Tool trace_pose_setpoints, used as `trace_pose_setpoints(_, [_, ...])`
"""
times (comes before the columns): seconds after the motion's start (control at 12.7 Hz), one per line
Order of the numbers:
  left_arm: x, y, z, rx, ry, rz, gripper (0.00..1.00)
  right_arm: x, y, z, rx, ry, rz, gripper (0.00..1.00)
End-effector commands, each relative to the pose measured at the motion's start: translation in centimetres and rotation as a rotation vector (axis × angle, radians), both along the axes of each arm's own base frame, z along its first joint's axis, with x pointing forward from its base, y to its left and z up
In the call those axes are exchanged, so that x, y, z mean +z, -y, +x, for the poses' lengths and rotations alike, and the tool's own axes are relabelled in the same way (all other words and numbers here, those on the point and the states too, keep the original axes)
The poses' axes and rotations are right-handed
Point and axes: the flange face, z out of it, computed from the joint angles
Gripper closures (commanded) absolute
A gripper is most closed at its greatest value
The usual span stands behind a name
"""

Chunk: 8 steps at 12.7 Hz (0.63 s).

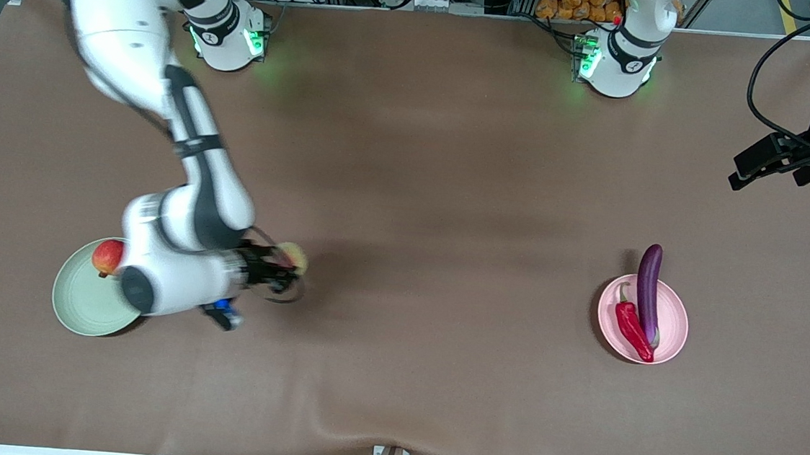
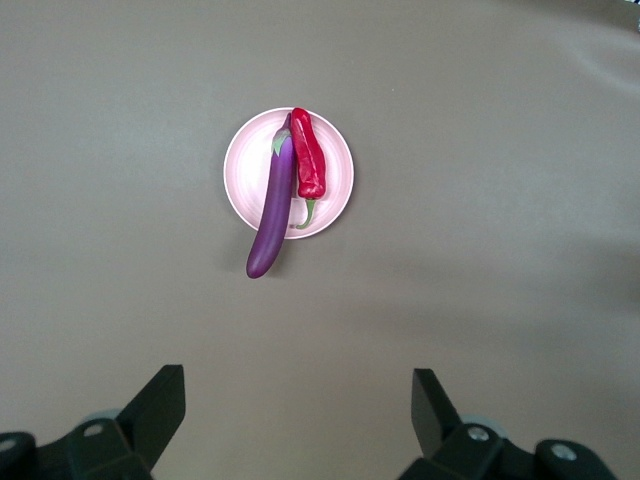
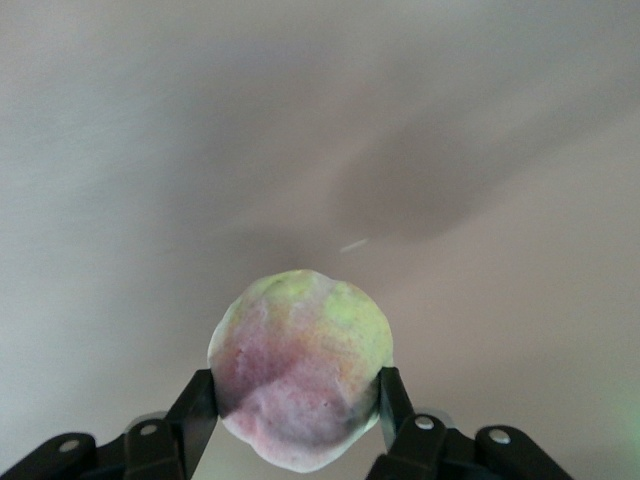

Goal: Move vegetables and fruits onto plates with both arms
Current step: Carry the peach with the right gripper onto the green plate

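Note:
My right gripper (image 1: 285, 267) is shut on the pink-and-yellow-green peach (image 1: 295, 255), low over the brown cloth beside the pale green plate (image 1: 84, 303). The right wrist view shows the peach (image 3: 300, 385) squeezed between both fingers (image 3: 200, 405). A red apple (image 1: 108, 256) lies on the green plate's rim. The purple eggplant (image 1: 649, 286) and red chili (image 1: 634, 329) lie on the pink plate (image 1: 673, 322), and the eggplant's tip overhangs the rim. My left gripper (image 1: 768, 166) hangs open and empty at the left arm's end of the table. Its wrist view looks down on the pink plate (image 2: 245, 165), eggplant (image 2: 272, 215) and chili (image 2: 308, 155).
A brown cloth (image 1: 437, 187) covers the whole table, with a small wrinkle at its edge nearest the front camera. The right arm's elbow and forearm (image 1: 187, 239) hang over part of the green plate. The two arm bases stand along the table edge farthest from the front camera.

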Motion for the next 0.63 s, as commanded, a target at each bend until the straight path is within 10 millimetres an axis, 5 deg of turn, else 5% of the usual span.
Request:
trace_pose_setpoints(0.0, [0.7,-0.2,-0.4,-0.014,0.0,-0.005,0.0,0.1,10.0,0.3,0.225,0.011,0.006,1.0])
trace_pose_setpoints(0.31, [0.7,0.1,-0.4,-0.023,0.0,-0.002,0.0,-0.1,23.2,0.7,0.462,0.079,0.029,1.0])
trace_pose_setpoints(0.55, [0.7,0.2,-0.4,-0.023,-0.001,-0.002,0.0,0.2,24.9,2.0,0.502,0.181,0.003,1.0])
